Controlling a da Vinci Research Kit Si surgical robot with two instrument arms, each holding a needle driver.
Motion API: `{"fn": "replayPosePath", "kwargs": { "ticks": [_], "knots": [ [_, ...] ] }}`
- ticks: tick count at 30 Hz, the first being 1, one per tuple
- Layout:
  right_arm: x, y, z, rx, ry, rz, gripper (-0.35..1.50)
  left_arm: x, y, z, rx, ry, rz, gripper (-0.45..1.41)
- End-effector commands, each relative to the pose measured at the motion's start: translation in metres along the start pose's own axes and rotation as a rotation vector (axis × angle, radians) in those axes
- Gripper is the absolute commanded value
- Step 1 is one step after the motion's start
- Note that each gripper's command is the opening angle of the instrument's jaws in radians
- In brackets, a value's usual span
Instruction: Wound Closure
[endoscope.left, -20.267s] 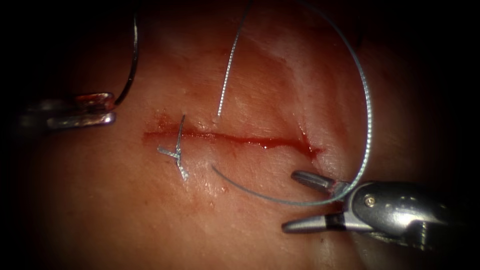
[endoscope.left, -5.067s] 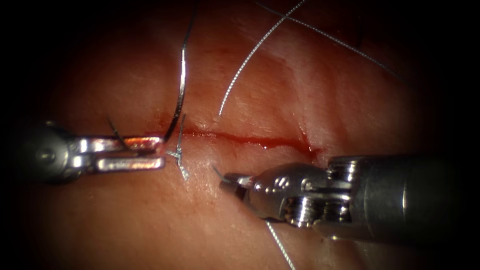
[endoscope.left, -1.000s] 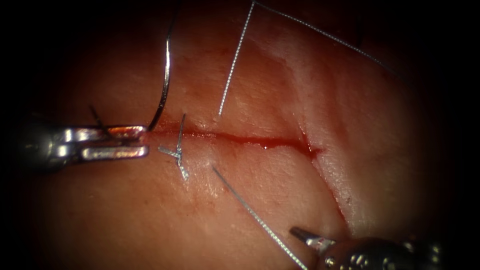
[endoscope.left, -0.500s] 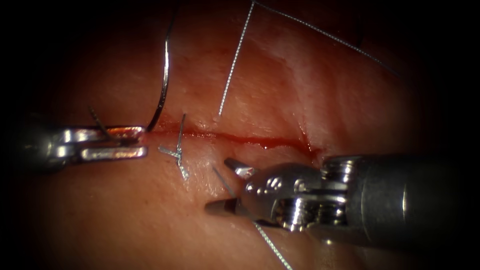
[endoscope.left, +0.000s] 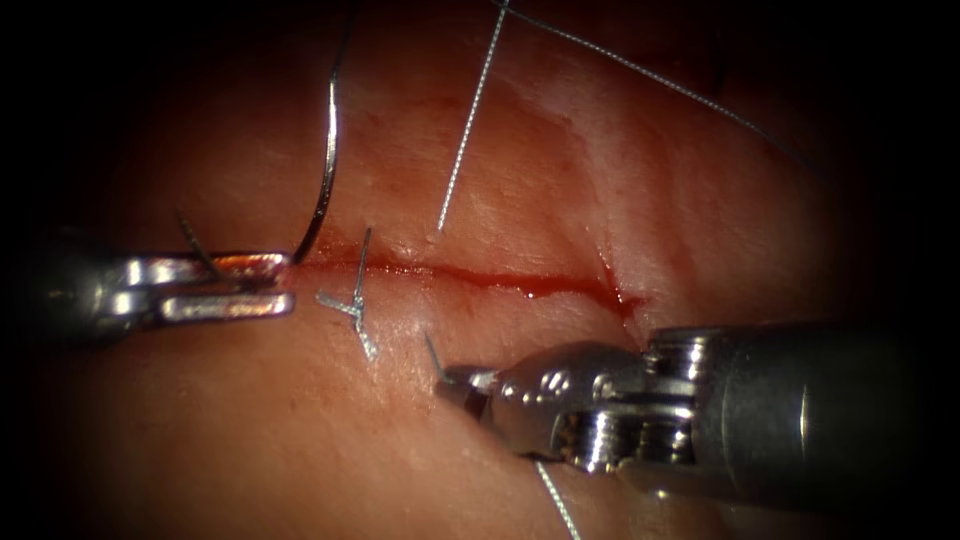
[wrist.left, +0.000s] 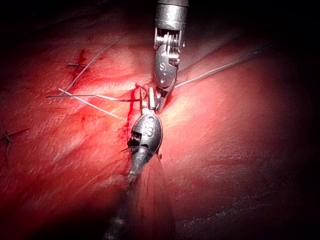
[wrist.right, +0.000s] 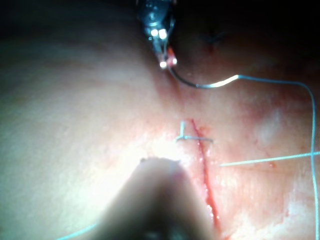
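1. My left pincer (endoscope.left: 285, 283) lies at nine o'clock in the endoscope view, just off the left end of the thin red cut (endoscope.left: 480, 277) in the pale pink pork tissue (endoscope.left: 250, 430). Its bright steel jaws are clamped on the dark curved steel needle (endoscope.left: 327, 165).
2. The grip sits near one end of the needle's curve. A short dark stub pokes out behind the jaws, and the long arc rises toward twelve o'clock, clear of the tissue.
3. My right pincer (endoscope.left: 455, 385) comes in from three o'clock and lies below the cut, near its middle. Its jaws are closed on the fine grey braided thread (endoscope.left: 470, 120), just beside the point where that thread leaves the tissue below the cut.
4. From the right pincer the thread runs on toward six o'clock.
5. Above the cut the thread enters the tissue and climbs to twelve o'clock, where it meets a strand slanting toward two o'clock.
6. A finished knotted stitch with short cut ends (endoscope.left: 355, 310) crosses the cut near its left end, between my two pincers.
7. Red fluid (endoscope.left: 545, 288) lines the cut and pools slightly toward its right end.
8. In the left wrist view the two pincers are nearly tip to tip over the cut.
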Motion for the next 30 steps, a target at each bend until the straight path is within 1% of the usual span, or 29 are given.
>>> {"fn": "replayPosePath", "kwargs": {
  "ticks": [1,6,12,18,21,25,27,28,29,30],
  "knots": [
    [-0.0002,-0.0015,0.0003,0.013,-0.002,-0.008,-0.35,-0.0006,0.0002,0.0005,-0.001,0.002,0.0,-0.45],
    [-0.0007,-0.0031,-0.0007,0.038,-0.01,-0.028,-0.35,-0.0006,0.0001,0.0005,-0.001,0.002,0.0,-0.45],
    [-0.0017,-0.0042,-0.0017,0.112,-0.028,-0.049,-0.35,-0.0006,0.0001,0.0005,-0.001,0.002,0.0,-0.45],
    [-0.003,-0.0049,-0.0031,0.126,-0.038,-0.06,-0.35,-0.0006,0.0001,0.0005,-0.001,0.002,0.0,-0.45],
    [-0.003,-0.0048,-0.003,0.122,-0.039,-0.053,-0.35,-0.0006,0.0001,0.0006,-0.001,0.002,0.0,-0.45],
    [-0.0024,-0.0046,-0.0023,0.118,-0.042,-0.019,-0.35,-0.0006,0.0001,0.0006,-0.001,0.002,0.0,-0.45],
    [-0.0021,-0.0046,-0.0019,0.106,-0.044,-0.011,0.49,-0.0007,0.0,0.0005,0.003,-0.001,0.0,-0.45],
    [-0.0021,-0.0046,-0.0018,0.096,-0.036,-0.011,0.84,-0.0009,0.0,0.0005,0.007,-0.006,0.001,-0.45],
    [-0.002,-0.0046,-0.0017,0.073,-0.02,-0.01,1.11,-0.0012,-0.0002,0.0004,0.011,-0.009,0.003,-0.45],
    [-0.002,-0.0045,-0.0016,0.058,-0.001,-0.008,1.23,-0.0016,-0.0004,0.0003,0.016,-0.011,0.005,-0.45]
  ]
}}
